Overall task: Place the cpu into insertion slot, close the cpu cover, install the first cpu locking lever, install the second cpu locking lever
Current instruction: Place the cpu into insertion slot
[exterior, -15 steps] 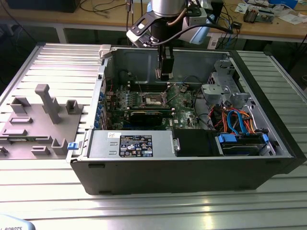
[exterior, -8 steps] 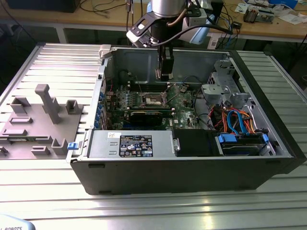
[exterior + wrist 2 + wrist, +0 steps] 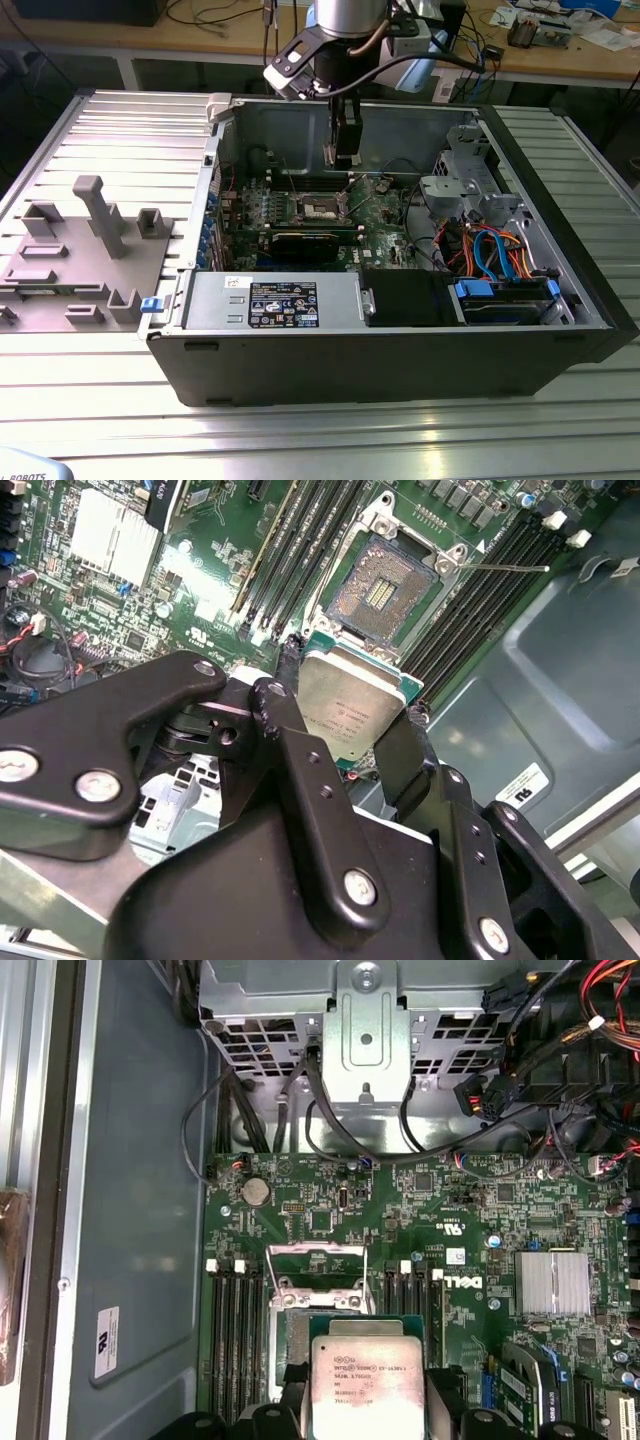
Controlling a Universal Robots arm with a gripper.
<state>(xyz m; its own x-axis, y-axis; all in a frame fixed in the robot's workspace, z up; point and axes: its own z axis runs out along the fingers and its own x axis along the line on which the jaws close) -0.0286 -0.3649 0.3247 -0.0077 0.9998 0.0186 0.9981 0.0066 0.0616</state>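
Silvery cpu [image 3: 350,705] | pincer [image 3: 345,715] closed on its two edges | hanging above insertion slot [image 3: 385,585], not touching

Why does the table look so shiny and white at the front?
In the exterior view, light glares off the ribbed metal table in pale patches; in the second wrist view, the cpu between the fingers has a soft sheen; in the first wrist view, its face looks pale.

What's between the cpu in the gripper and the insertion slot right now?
Nothing blocks it. In the second wrist view the cpu, clamped in the gripper, hangs clear of the open insertion slot, with just air between.
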